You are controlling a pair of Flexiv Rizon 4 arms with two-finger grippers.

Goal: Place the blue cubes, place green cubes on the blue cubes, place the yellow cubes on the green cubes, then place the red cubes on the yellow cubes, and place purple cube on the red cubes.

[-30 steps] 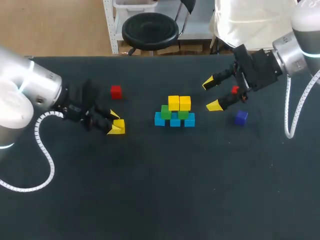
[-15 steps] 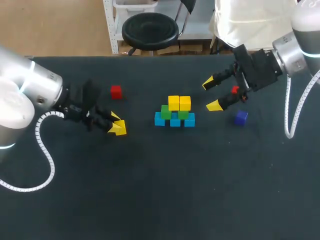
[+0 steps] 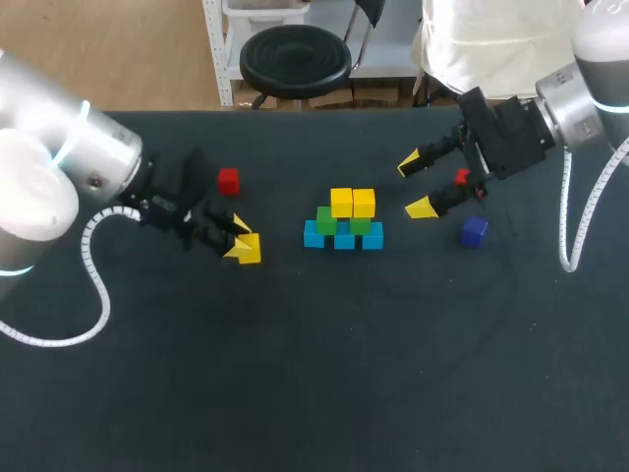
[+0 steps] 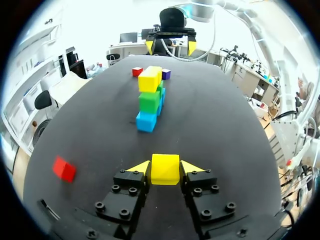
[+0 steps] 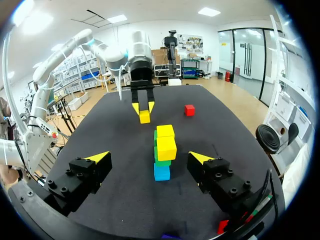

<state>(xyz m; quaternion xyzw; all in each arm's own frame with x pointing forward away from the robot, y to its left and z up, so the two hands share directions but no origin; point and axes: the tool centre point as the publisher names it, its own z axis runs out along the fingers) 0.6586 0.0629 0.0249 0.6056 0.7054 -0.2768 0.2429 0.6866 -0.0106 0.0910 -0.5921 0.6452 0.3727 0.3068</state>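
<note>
A stepped pile stands mid-table: three blue cubes [image 3: 344, 239] at the base, two green cubes [image 3: 327, 219] on them, two yellow cubes [image 3: 352, 203] on top. To its left, my left gripper [image 3: 239, 239] is shut on a third yellow cube [image 4: 165, 169], which sits between the fingertips [image 4: 137, 167] with the pile [image 4: 149, 100] ahead. One red cube [image 3: 228, 180] lies behind the left gripper. My right gripper [image 3: 415, 185] hangs open to the right of the pile, nothing between its fingers [image 5: 200, 157]. A second red cube [image 3: 461, 177] and the purple cube [image 3: 475, 231] lie by it.
The black table [image 3: 324, 374] has wide free room in front of the pile and the arms. The left arm's white cable [image 3: 93, 285] loops over the table at the left, and the right arm's cable [image 3: 568, 226] hangs at the right edge.
My left gripper has closed onto the yellow cube and carried it a little to the right, toward the pile. The right arm has not moved.
</note>
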